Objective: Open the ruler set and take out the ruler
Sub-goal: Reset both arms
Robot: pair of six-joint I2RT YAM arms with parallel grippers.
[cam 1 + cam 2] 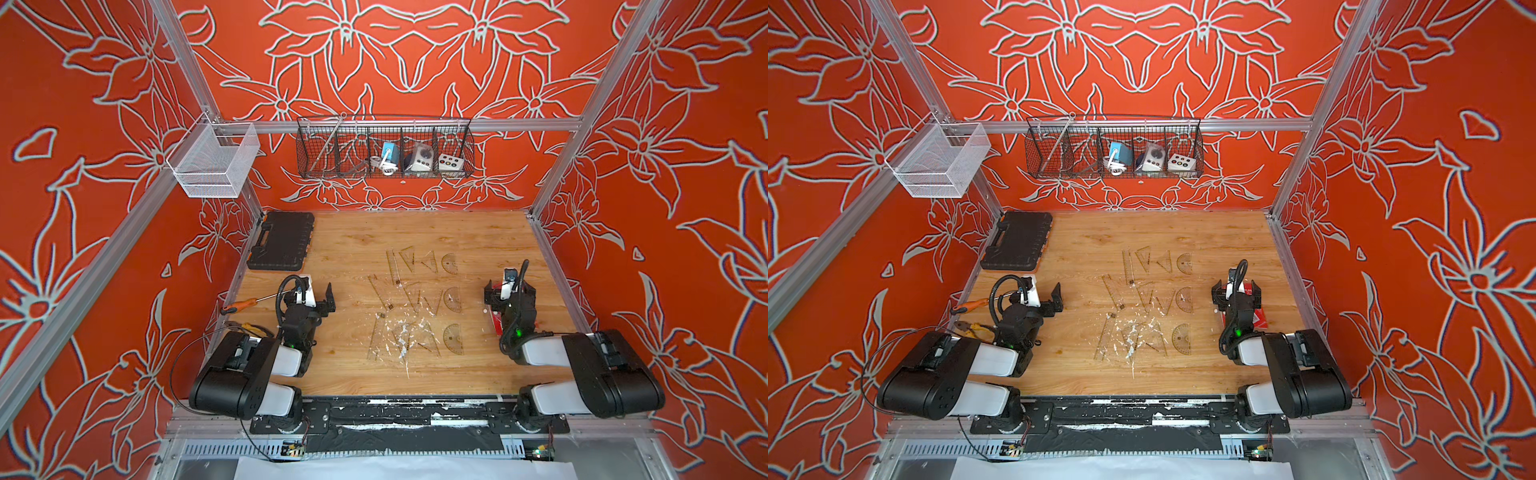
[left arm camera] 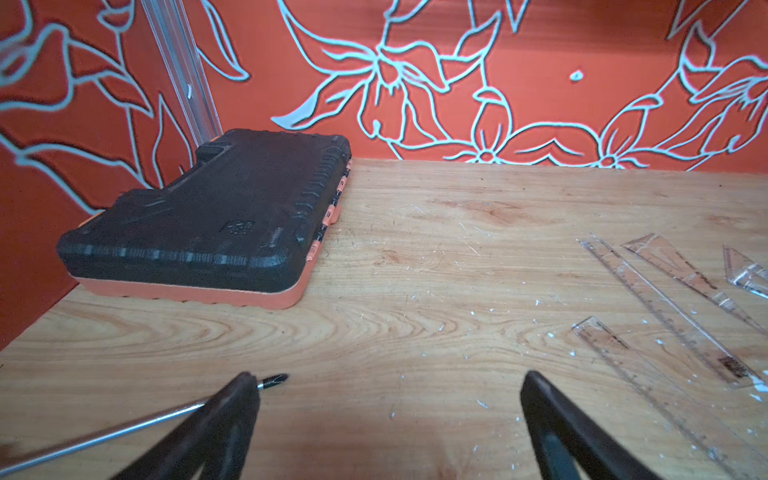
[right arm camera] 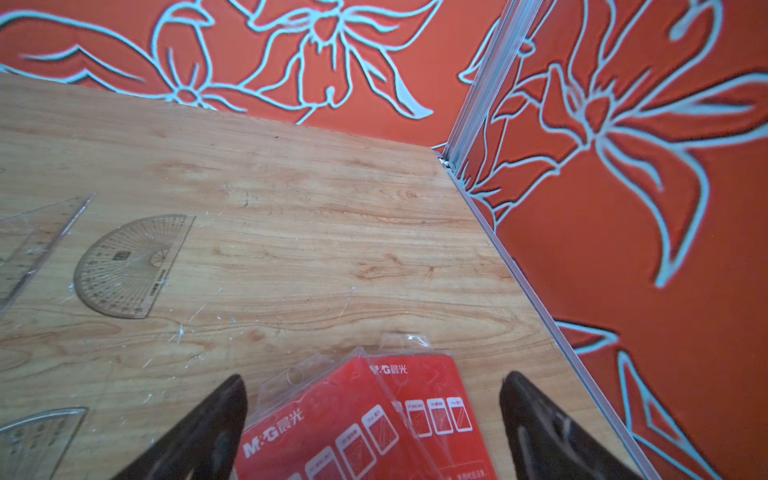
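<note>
Your right gripper (image 3: 374, 386) hangs with its fingers (image 3: 208, 424) spread wide and nothing between them; the ruler set (image 3: 332, 428), a red pack in a clear sleeve, lies flat on the wooden table (image 1: 415, 232) directly beneath that gap, near the table's right edge; a second red pack (image 3: 436, 407) lies partly under it, toward the right wall; whether either finger touches the packs you cannot tell.

Your left gripper (image 2: 390, 382) is likewise released, jaws far apart and empty, over bare wood on the left side; a screwdriver (image 1: 249, 302) with an orange handle lies just beside it, its tip showing past one finger in the left wrist view.

Between the two arms, loose clear rulers (image 1: 392, 266), set squares (image 1: 419, 301) and protractors (image 1: 453, 300) lie in three rows on the table among white flecks; a closed black tool case (image 1: 280, 241) with an orange base sits in the far left corner; a black wire basket (image 1: 384, 147) hangs on the back rail, and a white mesh basket (image 1: 212, 160) hangs at the left.
</note>
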